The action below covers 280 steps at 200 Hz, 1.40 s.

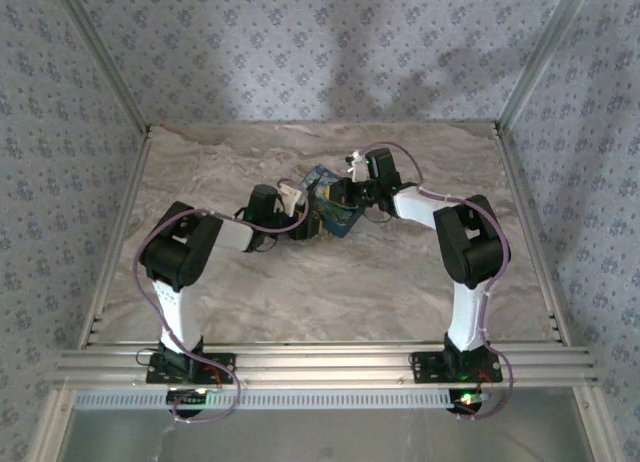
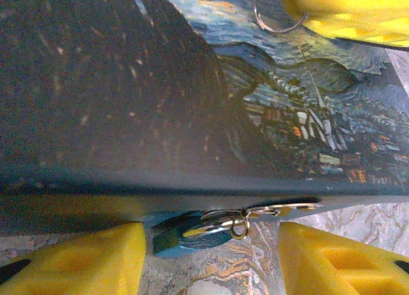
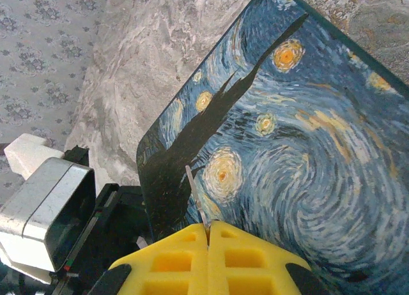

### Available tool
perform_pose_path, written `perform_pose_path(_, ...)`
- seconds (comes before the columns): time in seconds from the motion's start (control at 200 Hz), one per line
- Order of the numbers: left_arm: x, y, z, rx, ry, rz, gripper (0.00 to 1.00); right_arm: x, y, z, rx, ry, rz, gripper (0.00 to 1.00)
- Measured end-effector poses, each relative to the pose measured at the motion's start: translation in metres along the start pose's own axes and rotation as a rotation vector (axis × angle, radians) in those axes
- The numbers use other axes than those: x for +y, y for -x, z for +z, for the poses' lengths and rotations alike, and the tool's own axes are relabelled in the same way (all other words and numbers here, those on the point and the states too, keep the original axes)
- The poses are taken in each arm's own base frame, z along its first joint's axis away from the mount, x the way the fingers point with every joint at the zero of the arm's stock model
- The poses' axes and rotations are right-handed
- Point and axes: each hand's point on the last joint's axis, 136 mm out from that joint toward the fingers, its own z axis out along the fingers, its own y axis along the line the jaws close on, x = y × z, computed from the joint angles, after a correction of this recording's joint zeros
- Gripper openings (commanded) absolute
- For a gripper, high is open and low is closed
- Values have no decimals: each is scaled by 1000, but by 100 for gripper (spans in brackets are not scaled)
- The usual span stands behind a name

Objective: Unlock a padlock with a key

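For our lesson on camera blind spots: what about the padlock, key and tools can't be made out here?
- Left wrist view: padlock blurred, partly behind the blue box edge; keyhole hidden.
- Right wrist view: key, head buried inside the shut right tool.
- Top view: both too small, crowded by arms.

Tiny padlock (image 2: 208,226) beside box (image 2: 192,84), key (image 3: 194,196) above

Two arms: left arm (image 1: 185,252) and right arm (image 1: 468,244). Two yellow-fingered grippers: left gripper (image 2: 211,260) and right gripper (image 3: 208,237). One blue box (image 3: 307,135) with a night-sky print. One key (image 3: 193,193). One small padlock (image 2: 190,235). Two wire rings: upper ring (image 2: 271,19) and lower ring (image 2: 240,227)
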Motion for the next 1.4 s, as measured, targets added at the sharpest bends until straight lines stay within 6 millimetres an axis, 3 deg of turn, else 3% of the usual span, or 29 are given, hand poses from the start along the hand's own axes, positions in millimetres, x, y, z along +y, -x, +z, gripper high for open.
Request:
perform_pose_path(0.874,2,-1,11,-12,104,42,43,6,-4,5,11,3,-8,0)
perform_pose_path(1.399,-7,-6,17,17,102,50,26,9,-5,6,13,5,-11,0)
